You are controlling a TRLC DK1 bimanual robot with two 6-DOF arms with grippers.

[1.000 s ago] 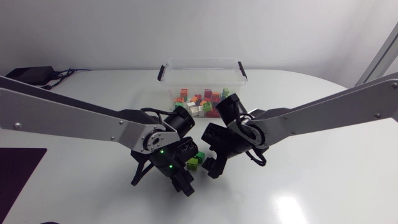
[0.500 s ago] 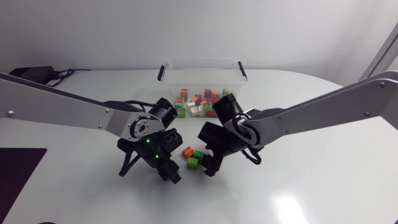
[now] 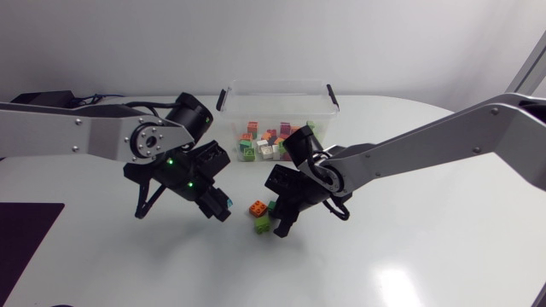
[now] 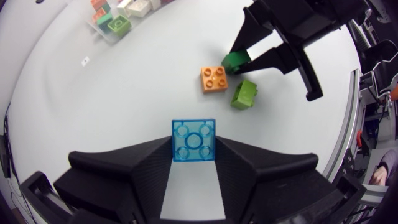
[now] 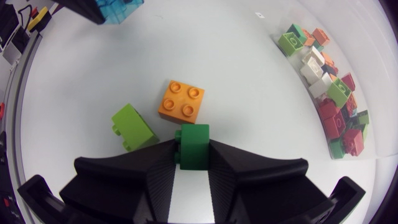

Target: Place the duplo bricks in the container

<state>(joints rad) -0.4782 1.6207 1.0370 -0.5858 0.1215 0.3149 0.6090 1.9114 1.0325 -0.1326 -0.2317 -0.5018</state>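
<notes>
The left gripper point(image 4: 193, 151) is clamping a translucent blue brick point(image 4: 193, 140) between both fingers, hollow underside facing its own camera. That grip is plain only in the left wrist view, and from overhead just a sliver of blue is showing at the fingertips. The right gripper point(image 5: 193, 151) is pinching a dark green brick point(image 5: 193, 146) from two sides. Its wrist camera is giving the clean look, while the head view is hiding most of that brick behind the black fingers. Just ahead of it an orange brick point(image 5: 181, 101) is lying studs up, right beside the dark green one, and a lime green brick point(image 5: 134, 126) is lying tilted on its side close by. The overhead camera alone is showing both arms whole, coming in from either side and meeting near the middle. It also shows the clear container point(image 3: 277, 83) standing at the far edge, a heap of mixed bricks point(image 3: 269, 141) in it. The white table point(image 3: 426, 247) is gleaming with a patch of glare. A dark mat point(image 3: 26, 230) is lying at its near left corner, and a black box point(image 3: 43, 101) with a cable is sitting at the far left.
</notes>
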